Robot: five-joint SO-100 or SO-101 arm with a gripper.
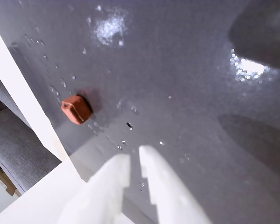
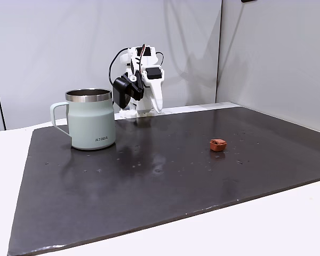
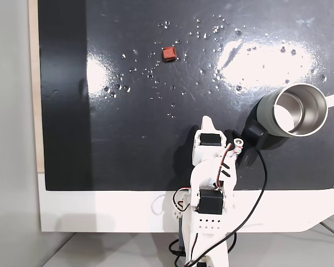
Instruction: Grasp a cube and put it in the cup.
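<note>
The cube is a tiny reddish-brown block lying on the dark mat, up and to the left of my fingertips in the wrist view. It sits alone toward the right of the mat in a fixed view and near the far edge in another fixed view. The cup is a pale sage-green mug with a steel rim, standing upright and empty close to the arm's base. My gripper hangs over the mat by the base, shut with nothing in it, well short of the cube.
A glossy dark mat covers most of the white table and carries small specks and light glare. The white arm base with its cables stands at the mat's near edge. The mat's white border runs along the left of the wrist view.
</note>
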